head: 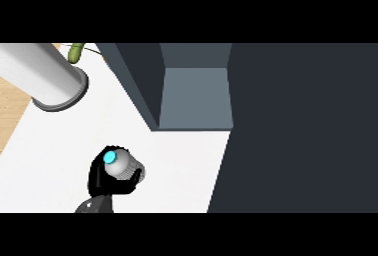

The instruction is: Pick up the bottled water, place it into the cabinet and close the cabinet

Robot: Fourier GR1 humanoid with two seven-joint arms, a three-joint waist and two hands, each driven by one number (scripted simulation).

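The bottled water [118, 166] has a silver-grey body and a cyan cap, and I see it from above at the lower left of the white counter [177, 170]. My left hand [99, 178] is shut on it, fingers curled under and around its body. The cabinet [196, 95] stands at the back, up and to the right of the bottle. It is open, and its grey-blue inside floor shows between its dark side wall at the left and a broad dark panel [303, 130] on the right. My right hand does not show.
A tall pale grey cylinder [46, 80] with a green leaf [76, 51] beside it stands at the counter's back left. The counter's left edge [16, 131] drops to a wooden floor. The dark panel covers the whole right side.
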